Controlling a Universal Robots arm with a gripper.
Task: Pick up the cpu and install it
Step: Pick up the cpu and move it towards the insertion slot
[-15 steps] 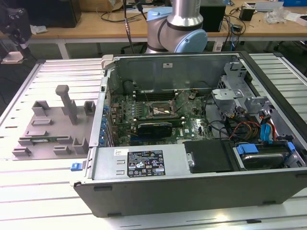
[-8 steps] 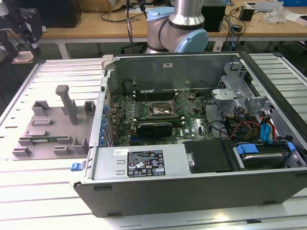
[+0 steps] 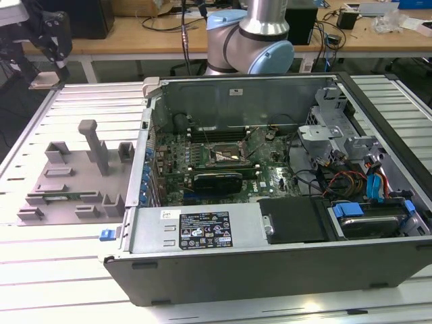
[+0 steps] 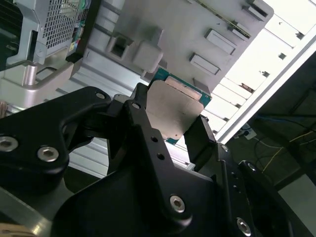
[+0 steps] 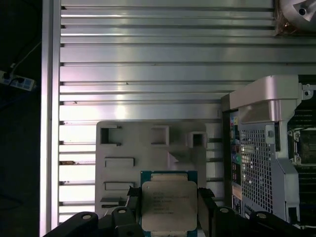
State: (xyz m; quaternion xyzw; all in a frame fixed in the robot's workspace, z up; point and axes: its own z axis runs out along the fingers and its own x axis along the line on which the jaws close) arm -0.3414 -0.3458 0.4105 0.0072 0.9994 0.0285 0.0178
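Gripper (image 5: 169,200) has the cpu (image 5: 169,205) clamped between its two black fingers (image 5: 132,196), one on each opposite edge, closed just to the chip's width. Silver lid faces the camera in the first wrist view, with the green board edge showing around it. In the second wrist view the same grasp is seen at an angle: cpu (image 4: 173,111) tilted, fingers (image 4: 143,116) pressing both sides, gripper (image 4: 170,123) wrapped around it.

The cpu is in the air, touching nothing but the fingers. Under it in both wrist views are the gray fixture (image 5: 148,148) with its pockets and the slatted metal table (image 5: 148,49). The computer case (image 5: 266,103) is off to one side of the chip.

In the exterior view the gripper (image 3: 46,67) hangs at the far corner of the table (image 3: 67,270) on the exterior view's left, with the cpu (image 3: 45,82) a pale flat piece at its tip. It is beyond the gray fixture (image 3: 67,182) and well apart from the open computer case (image 3: 202,233). The socket (image 3: 229,156) sits mid-motherboard inside the case, memory slots right beside it. The arm (image 3: 250,40) rises behind the case's far wall.
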